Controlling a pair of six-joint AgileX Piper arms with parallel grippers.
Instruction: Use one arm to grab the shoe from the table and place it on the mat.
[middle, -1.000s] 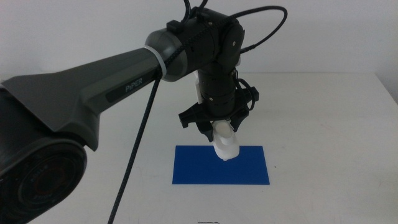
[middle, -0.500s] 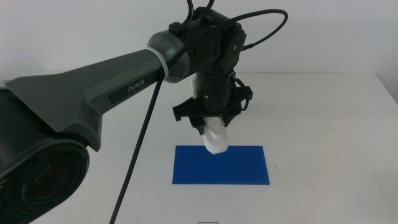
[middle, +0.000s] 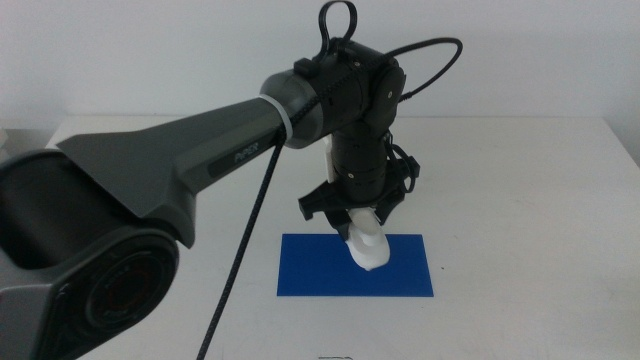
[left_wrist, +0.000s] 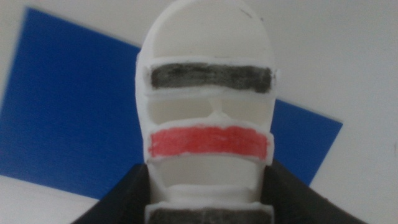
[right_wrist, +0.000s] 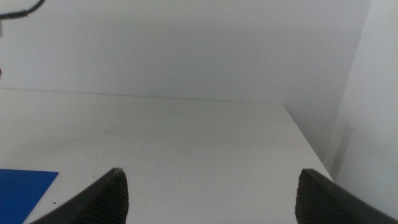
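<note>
The dark grey arm (middle: 180, 170) comes in from the left in the middle view. My left gripper (middle: 360, 215) is shut on the white shoe (middle: 367, 248), which hangs toe-down over the middle of the blue mat (middle: 310, 270) on the white table (middle: 520, 200). Whether the toe touches the mat is unclear. In the left wrist view the shoe (left_wrist: 208, 99) shows its black and red straps between the two jaws, with the mat (left_wrist: 62, 118) behind it. My right gripper (right_wrist: 211, 186) is open and empty, out of the middle view, with a corner of the mat (right_wrist: 22, 186) showing.
A black cable (middle: 250, 240) hangs from the left arm down toward the table's front. The table's far right edge (right_wrist: 311, 146) meets a white wall.
The left arm has lowered slightly, carrying the shoe closer to the mat.
</note>
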